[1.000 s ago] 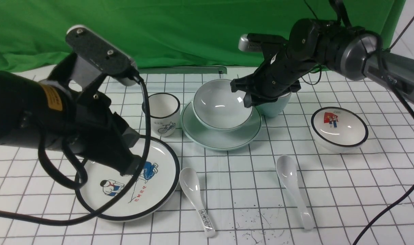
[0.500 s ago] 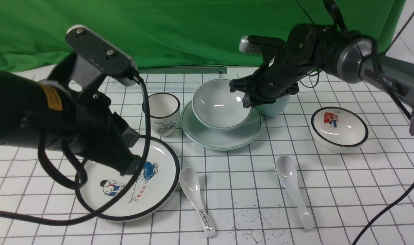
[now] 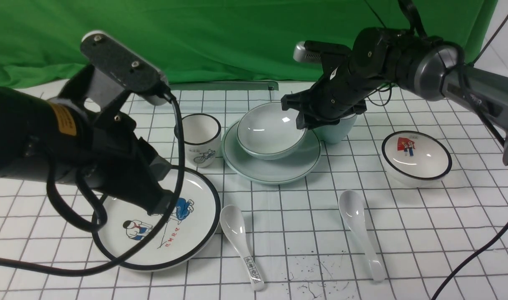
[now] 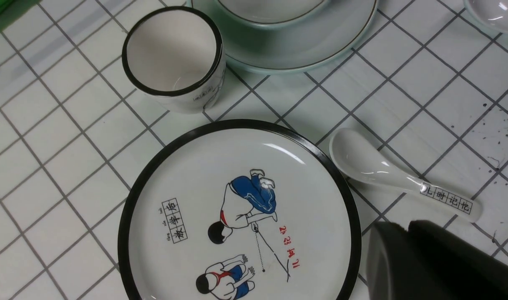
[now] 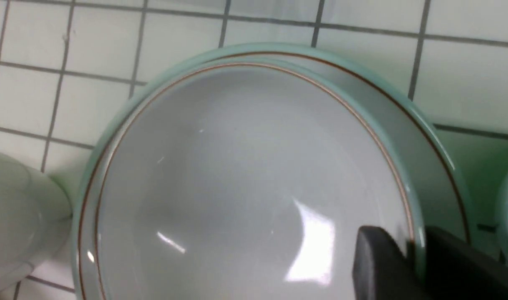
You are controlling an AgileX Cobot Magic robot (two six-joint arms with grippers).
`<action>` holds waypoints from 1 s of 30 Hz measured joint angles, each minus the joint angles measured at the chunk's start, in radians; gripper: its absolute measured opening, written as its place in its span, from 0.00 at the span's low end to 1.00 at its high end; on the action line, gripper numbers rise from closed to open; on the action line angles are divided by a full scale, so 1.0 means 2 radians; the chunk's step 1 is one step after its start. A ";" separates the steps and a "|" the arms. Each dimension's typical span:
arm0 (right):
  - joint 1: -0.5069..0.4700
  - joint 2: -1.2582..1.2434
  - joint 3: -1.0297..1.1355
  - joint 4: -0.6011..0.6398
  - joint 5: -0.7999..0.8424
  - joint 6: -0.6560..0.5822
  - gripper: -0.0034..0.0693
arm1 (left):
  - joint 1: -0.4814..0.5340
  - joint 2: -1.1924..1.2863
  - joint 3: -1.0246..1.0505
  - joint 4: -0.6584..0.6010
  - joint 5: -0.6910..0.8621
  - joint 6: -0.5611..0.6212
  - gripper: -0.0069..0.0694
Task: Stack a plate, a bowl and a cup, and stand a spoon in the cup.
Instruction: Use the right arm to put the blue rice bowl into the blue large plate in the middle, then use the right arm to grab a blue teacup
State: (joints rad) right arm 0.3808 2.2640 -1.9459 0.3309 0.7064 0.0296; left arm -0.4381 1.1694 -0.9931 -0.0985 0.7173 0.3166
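Note:
The pale blue-green bowl [image 3: 266, 131] rests in the pale blue-green plate [image 3: 275, 173], leaning slightly toward me. My right gripper [image 3: 300, 121] straddles the bowl's right rim, one finger inside and one outside, close against it. The right wrist view shows the gripper [image 5: 414, 250] part open around the rim of the bowl [image 5: 237, 175] over the plate [image 5: 429, 137]. The pale blue-green cup [image 3: 335, 131] stands behind that gripper, mostly hidden. The plain white spoon [image 3: 356, 225] lies on the cloth in front. My left gripper [image 4: 406, 227] is shut and empty, hovering over the cartoon plate's edge.
A white black-rimmed cup [image 3: 200, 139] with a bicycle drawing stands left of the stack. The large cartoon plate [image 3: 183, 233] lies at front left, a spoon with black characters [image 3: 241, 246] beside it. A white bowl with a red picture [image 3: 416, 156] sits at the right.
The bowl has come down from a steep tilt and now lies flatter in the plate. My right gripper has barely moved. The left arm has stayed still.

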 joint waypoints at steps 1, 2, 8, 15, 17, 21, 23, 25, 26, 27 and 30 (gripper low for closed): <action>0.000 0.000 0.000 0.000 0.000 0.000 0.29 | 0.000 0.000 0.000 0.000 0.000 0.000 0.08; 0.000 0.000 0.000 0.000 0.000 0.000 0.30 | 0.000 0.000 0.000 0.000 0.000 0.000 0.08; -0.001 -0.004 0.000 -0.005 0.014 0.000 0.54 | 0.000 0.000 0.000 0.000 0.000 0.000 0.08; -0.003 -0.041 -0.016 -0.053 0.062 -0.020 0.67 | 0.000 0.000 0.000 0.000 0.000 0.000 0.08; -0.003 -0.057 -0.033 -0.058 0.084 -0.042 0.68 | 0.000 0.000 0.000 0.000 0.000 0.000 0.08; -0.011 -0.072 -0.073 -0.068 0.121 -0.062 0.68 | 0.000 0.000 0.000 0.000 0.000 0.000 0.08; -0.018 -0.074 -0.093 -0.074 0.136 -0.066 0.68 | 0.000 0.000 0.000 0.000 0.000 0.000 0.08; -0.026 -0.073 -0.107 -0.089 0.146 -0.070 0.68 | 0.000 0.000 0.000 0.000 -0.001 0.000 0.08; -0.031 -0.073 -0.109 -0.097 0.150 -0.070 0.68 | 0.000 0.000 0.000 0.000 -0.002 0.000 0.08; -0.034 -0.073 -0.110 -0.103 0.152 -0.070 0.68 | 0.000 0.000 0.000 0.000 -0.002 0.000 0.08; -0.048 -0.068 -0.110 -0.111 0.158 -0.068 0.68 | 0.000 0.000 0.000 0.000 -0.002 0.000 0.08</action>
State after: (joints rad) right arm 0.2846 2.1272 -2.1662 0.1097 1.0223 -0.1073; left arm -0.4381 1.1694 -0.9931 -0.0985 0.7143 0.3166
